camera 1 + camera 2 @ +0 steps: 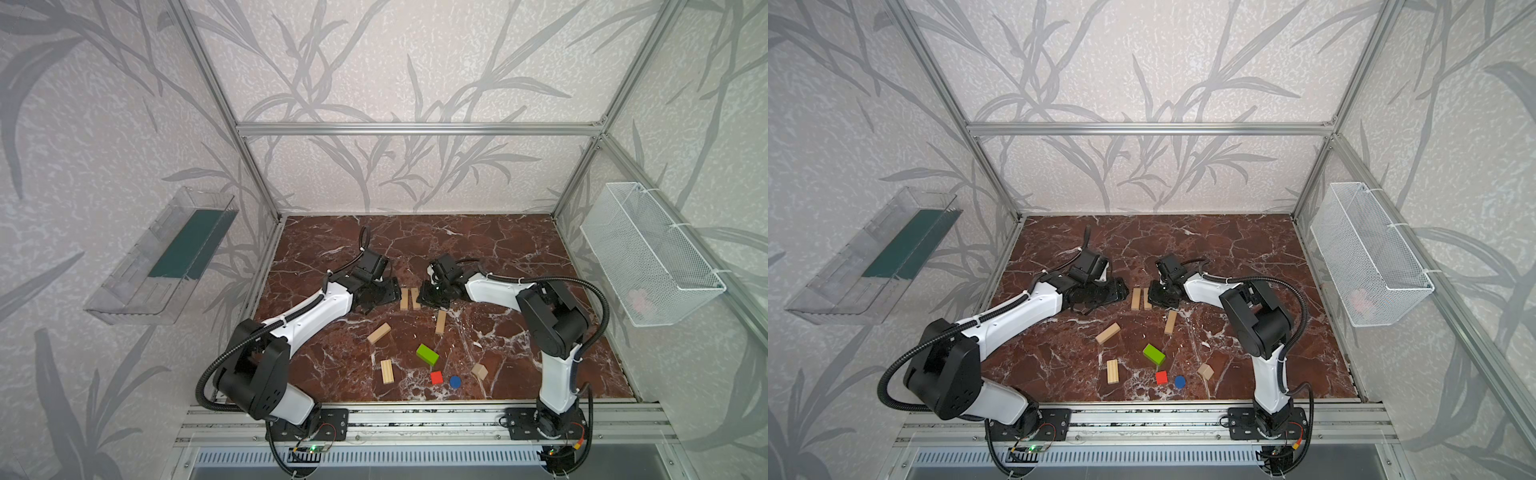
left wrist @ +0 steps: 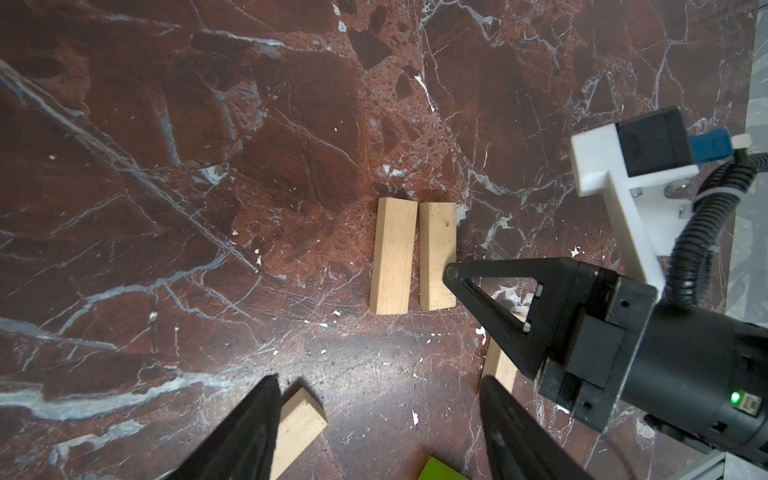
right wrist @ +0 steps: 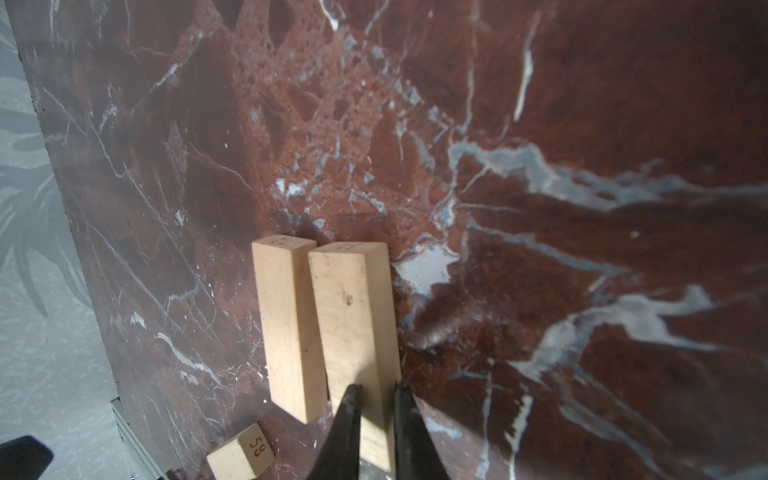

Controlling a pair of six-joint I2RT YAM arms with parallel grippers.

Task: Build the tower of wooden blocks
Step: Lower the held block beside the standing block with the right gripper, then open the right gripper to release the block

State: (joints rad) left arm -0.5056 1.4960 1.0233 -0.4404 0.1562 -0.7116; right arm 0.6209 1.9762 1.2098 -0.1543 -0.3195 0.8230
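Two planks lie flat and parallel, nearly touching, near the middle of the table (image 1: pixel 519 249): left-hand plank (image 1: pixel 404 299) and right-hand plank (image 2: pixel 436 249). Every block rests directly on the marble.

Toward the front edge, loose:
- three more planks (image 1: pixel 379 333), one of them close in front of the right gripper
- lime-green brick (image 1: pixel 427 354)
- red cube (image 1: pixel 436 377) just beside blue disc (image 1: pixel 455 381)
- peaked wood piece (image 1: pixel 479 371), toward the right arm's base

On the side walls: clear plastic tray (image 1: pixel 162 257) on the left, white wire basket (image 1: pixel 648 253) on the right.

Both arms reach in from the front rail with elbows up and forearms low, so the grippers face each other across the pair.

Left gripper (image 2: pixel 379 378): fingers spread, nothing between them, just beside the left-hand plank.

Right gripper (image 3: pixel 377 385): fingers mostly closed, tips at the right-hand plank's outer edge; touching or just above, cannot tell. In both top views it hides part of that plank.

Planks are plain pale wood, oblong, square-cut. The table is red-brown marble with white veins. Gripper fingers are black, pointed and triangular.
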